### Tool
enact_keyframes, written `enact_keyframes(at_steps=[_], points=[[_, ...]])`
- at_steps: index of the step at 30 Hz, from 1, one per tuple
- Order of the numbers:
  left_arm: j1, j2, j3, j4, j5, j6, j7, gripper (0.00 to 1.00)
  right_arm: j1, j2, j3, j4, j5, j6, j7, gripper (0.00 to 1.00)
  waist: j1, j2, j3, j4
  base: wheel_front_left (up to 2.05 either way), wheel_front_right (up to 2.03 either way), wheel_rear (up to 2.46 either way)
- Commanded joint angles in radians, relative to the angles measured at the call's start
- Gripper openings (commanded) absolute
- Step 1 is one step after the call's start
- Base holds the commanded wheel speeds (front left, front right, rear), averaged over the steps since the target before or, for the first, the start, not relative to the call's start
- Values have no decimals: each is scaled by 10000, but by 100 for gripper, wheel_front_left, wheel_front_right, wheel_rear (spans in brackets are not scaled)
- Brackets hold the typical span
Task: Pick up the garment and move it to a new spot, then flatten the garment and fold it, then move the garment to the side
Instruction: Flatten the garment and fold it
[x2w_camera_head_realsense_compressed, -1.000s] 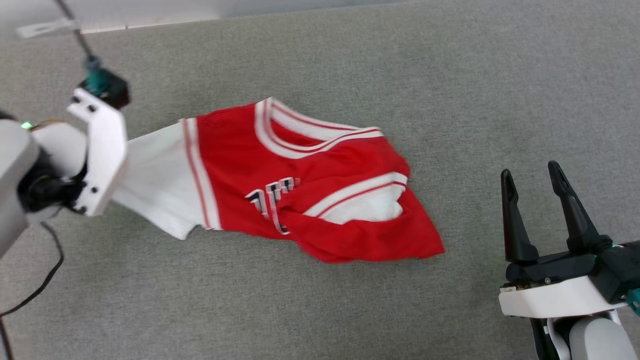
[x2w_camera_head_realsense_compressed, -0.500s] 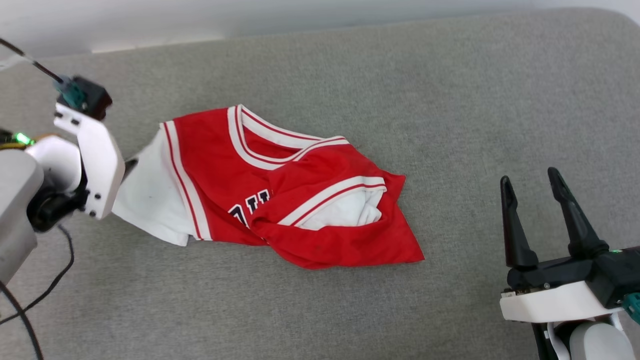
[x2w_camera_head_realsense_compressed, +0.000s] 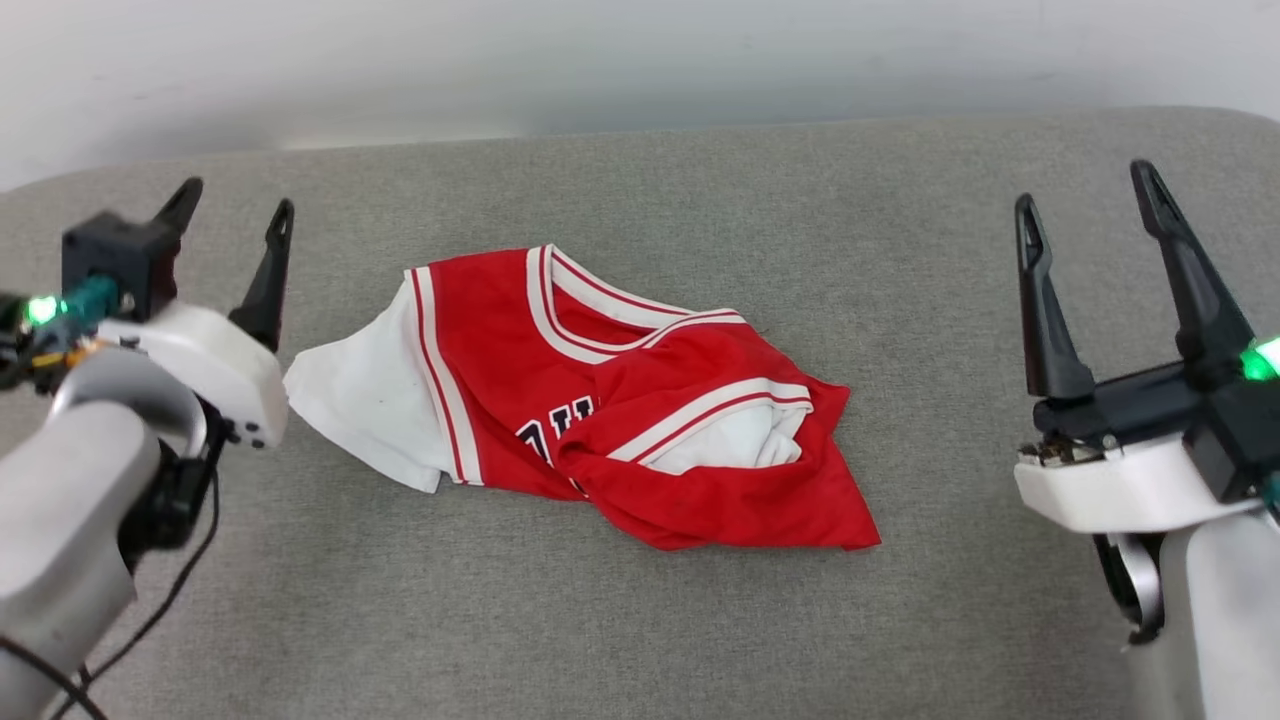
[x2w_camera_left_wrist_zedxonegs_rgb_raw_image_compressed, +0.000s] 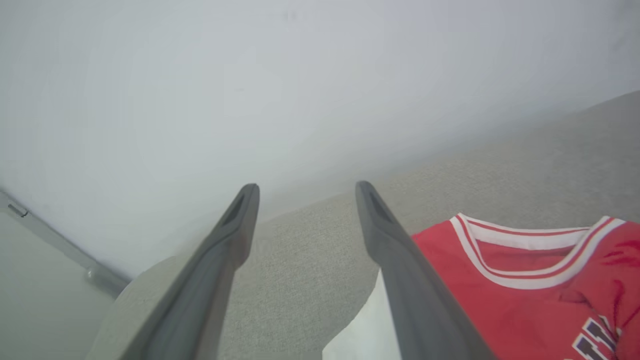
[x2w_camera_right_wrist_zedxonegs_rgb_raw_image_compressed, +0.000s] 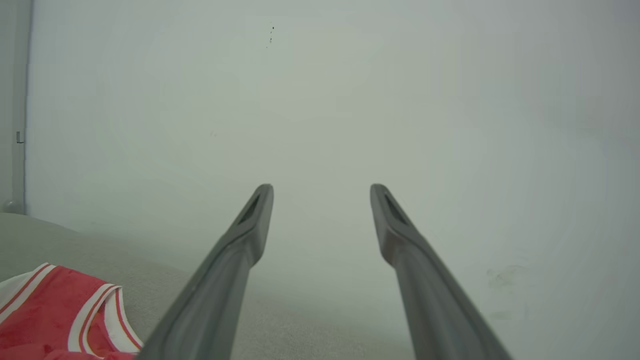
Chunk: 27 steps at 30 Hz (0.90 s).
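**Both grippers open and empty, jersey crumpled mid-surface**

You have the garment (x2w_camera_head_realsense_compressed: 640, 420) lying in a heap near the middle of the grey fabric surface (x2w_camera_head_realsense_compressed: 700, 620), between the two arms and touching neither. Its white sleeve is spread flat on the robot's left. The striped neck opening faces the far edge. The red body is folded over itself on the right, and the second armhole, with its white-and-red trim, gapes upward. Only part of the black lettering shows beside that fold. The rest is buried, so you cannot read it fully.

Your left gripper (x2w_camera_head_realsense_compressed: 237, 197) sits just beside the white sleeve, with its fingers spread wide and nothing between them. In the left wrist view one finger overlaps the sleeve's edge. I cannot tell from that view whether it touches the cloth, though the head view shows a strip of grey between them. A green light (x2w_camera_head_realsense_compressed: 40, 310) glows on that wrist, and a black cable (x2w_camera_head_realsense_compressed: 170, 600) hangs below the forearm.

Your right gripper (x2w_camera_head_realsense_compressed: 1085, 185) is well apart from the jersey at the right edge of the surface. Its fingers are also parted wide and hold nothing. In the right wrist view they point at the pale wall (x2w_camera_head_realsense_compressed: 600, 60), with the red collar at the lower left corner.
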Motion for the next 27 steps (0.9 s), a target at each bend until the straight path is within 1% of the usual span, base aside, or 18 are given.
enact_keyframes(at_steps=[1,2,4,6,8,9,10,12,15,18,20,24,27], points=[[612,3,307,-463,70,590,-226,100,-426,-338,248,322,82,-7,-22,100,0,0,-42,90,0,0,0],[612,3,307,-463,70,590,-226,100,-426,-338,248,322,82,-7,-22,100,0,0,-42,90,0,0,0],[1272,5,734,-986,207,1250,-322,100,-867,-723,598,733,209,-7,-20,100,0,0,-64,159,0,0,0],[1922,-154,1456,-1737,610,1880,-343,100,-1297,-1173,1063,1306,348,-7,-20,100,0,0,-78,241,0,0,0],[2792,-340,2187,-2360,1116,2399,-335,100,-1771,-1593,1646,2012,617,-7,19,100,0,0,-89,313,0,0,0],[3227,-466,2526,-2666,1397,2616,-326,100,-2070,-1798,1972,2340,834,-7,203,100,0,0,-95,342,0,0,0],[3646,-624,2902,-2940,1686,2777,-328,100,-2403,-2027,2323,2595,1100,-7,461,100,0,0,-83,387,0,0,0],[4413,-1018,3512,-3415,2248,2945,-329,100,-3015,-2537,3155,2960,1680,-7,1073,100,0,0,-47,488,0,0,0],[5352,-1698,4291,-3825,3146,2903,-331,100,-3940,-3283,4384,3262,2673,-7,1926,100,0,0,50,672,0,0,0],[6030,-2500,5022,-4135,3947,2777,-332,100,-4847,-3890,5616,3455,4076,-7,3083,100,0,0,173,848,0,0,0],[6411,-3041,5496,-4314,4415,2661,-332,100,-5450,-4368,6638,3508,4972,-7,4060,100,0,0,292,974,0,0,0],[7046,-4047,6253,-4501,5168,2292,-333,100,-6719,-4959,8413,3599,7062,-7,6317,100,0,0,599,1169,0,0,0],[7358,-4737,6789,-4555,5636,1960,-333,100,-7630,-5191,9458,3775,8373,-7,7932,100,0,0,908,1339,0,0,0]])
